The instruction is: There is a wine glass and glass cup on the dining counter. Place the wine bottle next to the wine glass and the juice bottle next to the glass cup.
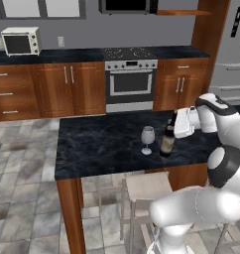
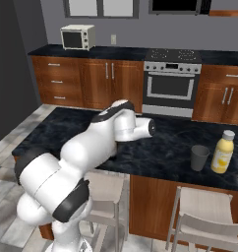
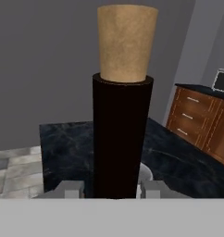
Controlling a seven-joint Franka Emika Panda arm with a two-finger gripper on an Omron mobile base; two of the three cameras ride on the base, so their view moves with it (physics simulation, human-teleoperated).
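The wine bottle (image 1: 167,140) is upright on the dining counter (image 1: 97,144), just right of the wine glass (image 1: 148,139). My gripper (image 1: 173,120) is shut on the bottle's neck from the right. In the hand view the dark neck with its tan top (image 3: 127,44) rises between my gripper's (image 3: 115,190) two fingertips. The glass cup (image 2: 199,157) and the yellow juice bottle (image 2: 223,151) stand side by side near the counter's right end (image 2: 160,157). My arm hides the wine bottle and the wine glass in the right base view.
Pale stools (image 1: 147,191) stand along the counter's near side (image 2: 204,216). Behind are wooden cabinets, an oven (image 1: 130,82) and a toaster oven (image 1: 21,41) on the back worktop. A fridge (image 1: 233,54) stands at the far right.
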